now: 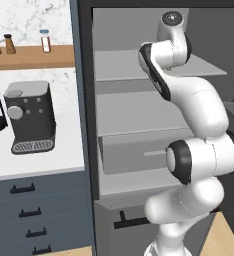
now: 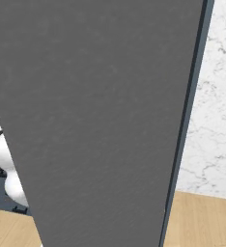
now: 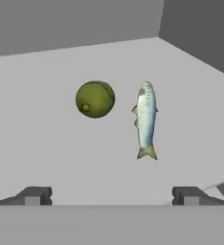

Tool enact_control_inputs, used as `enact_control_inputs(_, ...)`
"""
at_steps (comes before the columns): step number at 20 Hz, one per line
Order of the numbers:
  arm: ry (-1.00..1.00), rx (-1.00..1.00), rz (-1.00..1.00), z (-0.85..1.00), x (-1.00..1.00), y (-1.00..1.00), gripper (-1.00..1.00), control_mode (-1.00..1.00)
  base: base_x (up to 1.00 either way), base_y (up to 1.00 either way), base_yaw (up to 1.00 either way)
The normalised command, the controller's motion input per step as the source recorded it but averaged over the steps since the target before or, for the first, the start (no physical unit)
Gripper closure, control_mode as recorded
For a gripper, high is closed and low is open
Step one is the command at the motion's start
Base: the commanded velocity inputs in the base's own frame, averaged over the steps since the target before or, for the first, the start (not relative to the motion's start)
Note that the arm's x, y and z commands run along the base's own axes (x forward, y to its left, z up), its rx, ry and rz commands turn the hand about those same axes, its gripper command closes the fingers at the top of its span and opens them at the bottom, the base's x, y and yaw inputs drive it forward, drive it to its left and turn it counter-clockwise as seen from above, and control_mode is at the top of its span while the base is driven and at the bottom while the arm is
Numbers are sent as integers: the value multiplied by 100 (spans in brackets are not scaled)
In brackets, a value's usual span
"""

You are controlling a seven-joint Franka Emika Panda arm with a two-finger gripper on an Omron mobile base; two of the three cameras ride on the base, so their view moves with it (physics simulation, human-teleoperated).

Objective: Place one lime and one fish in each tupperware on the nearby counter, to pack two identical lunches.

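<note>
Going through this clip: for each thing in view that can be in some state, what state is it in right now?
gripper: open, holding nothing, short of both items
lime: resting on the grey shelf, not held, apart from the fish
fish: lying flat on the same shelf, tail toward the gripper, not held
fridge door: swung open
drawer inside the fridge: closed

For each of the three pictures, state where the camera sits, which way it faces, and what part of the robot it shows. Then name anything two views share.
Left base view: behind the arm's left, facing open grey shelves and a coffee machine; arm fills the right.
Right base view: behind the arm's right, facing a grey panel; a sliver of arm at left.
Hand view: on the hand, facing a lime and fish; open gripper below.
Shared: the arm, in both base views.
</note>
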Motion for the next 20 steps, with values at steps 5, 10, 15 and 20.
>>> enact_control_inputs(5,1,-4,3,-23,87,-12,-100,-100,0,0,0)
enact_control_inputs(10,0,-2,5,-14,59,-20,-100,-100,0,0,0)
enact_control_inputs(15,0,0,3,-7,44,-4,-100,-100,0,0,0)
enact_control_inputs(20,0,-1,0,-8,49,-7,-100,-100,0,0,0)
